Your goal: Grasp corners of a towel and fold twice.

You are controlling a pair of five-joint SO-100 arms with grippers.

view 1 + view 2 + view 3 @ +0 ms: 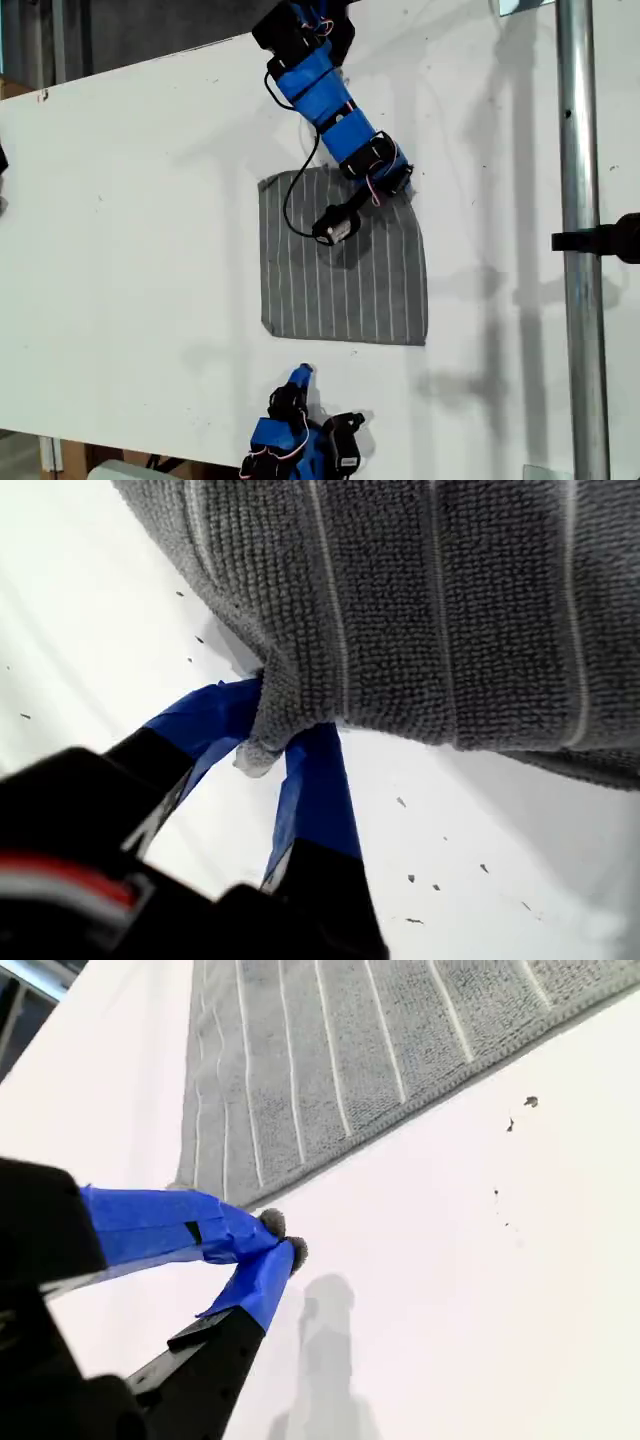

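Fingers of my first gripper pinch one corner of one towel on the table; my second gripper is closed, empty.

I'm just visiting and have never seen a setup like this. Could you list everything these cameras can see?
Towel: one, grey with thin white stripes, lying mostly flat in the middle of the table.
Table: one, white, under everything.
Metal pole: one, silver, upright along the exterior view's right.
Black clamp: one, fixed on the pole.
My first gripper: one, blue-taped fingers, pinching a towel corner, at the towel's edge nearer the exterior view's top.
My second gripper: one, blue-taped, closed on nothing, off the towel, near the exterior view's bottom.
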